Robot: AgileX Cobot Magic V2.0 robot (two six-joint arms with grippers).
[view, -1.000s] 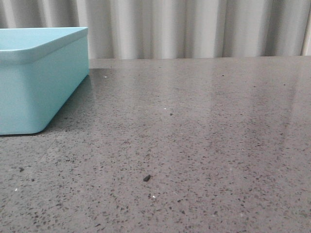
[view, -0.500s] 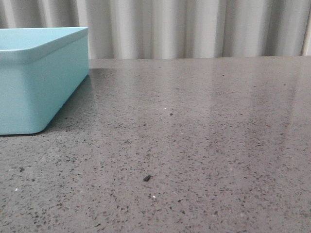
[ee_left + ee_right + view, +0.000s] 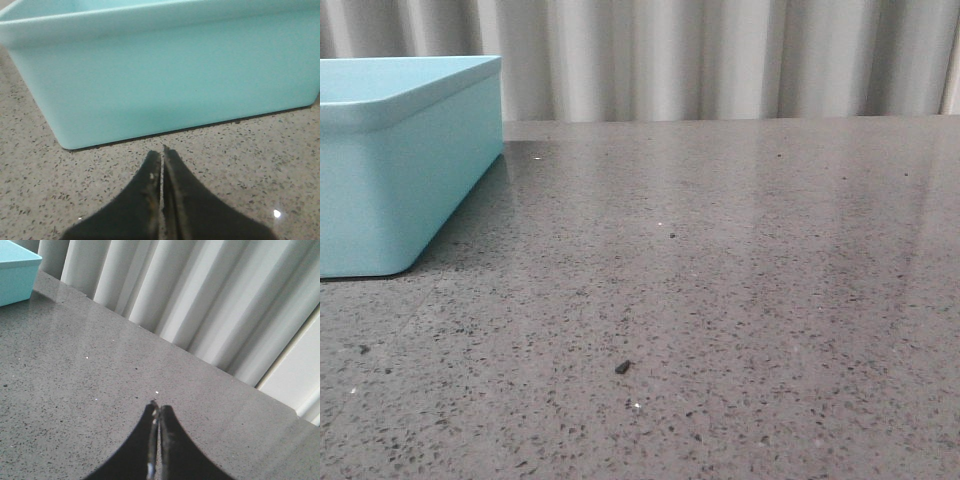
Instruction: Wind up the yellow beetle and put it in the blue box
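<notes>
The blue box [image 3: 400, 160] stands at the far left of the grey speckled table in the front view. Neither gripper shows in the front view. In the left wrist view the box [image 3: 165, 75] fills the upper part, its long side facing my left gripper [image 3: 161, 152], which is shut and empty a short way from the wall. My right gripper [image 3: 158, 407] is shut and empty above bare table; a corner of the box [image 3: 17, 277] shows far off. The yellow beetle is not in any view.
A pleated grey curtain [image 3: 720, 60] runs along the table's far edge. A small dark speck [image 3: 622, 367] lies on the table [image 3: 740, 280] near the front middle. A pale panel edge [image 3: 295, 375] stands beyond the curtain in the right wrist view.
</notes>
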